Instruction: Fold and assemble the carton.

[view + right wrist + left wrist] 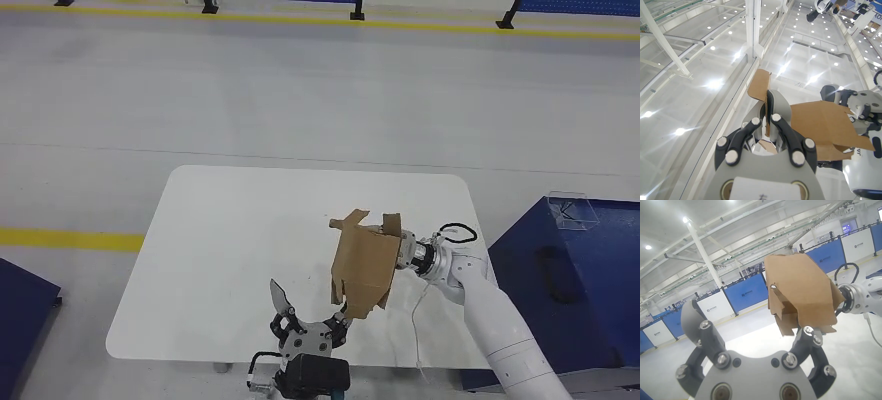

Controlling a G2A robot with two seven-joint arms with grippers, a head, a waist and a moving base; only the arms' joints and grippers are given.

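Carton (365, 265) was mid-fold above the worktop (230, 250): your right gripper (767, 103) pinched one flap; your left gripper (310, 312) gaped empty by the loose near flaps, which you'd likely tuck next.

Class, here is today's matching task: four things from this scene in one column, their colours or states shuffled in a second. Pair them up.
Things:
1 carton
2 left gripper
3 right gripper
4 table

States:
a white
b open
c brown, held in the air
d shut on the carton

Pairs: 1-c, 2-b, 3-d, 4-a
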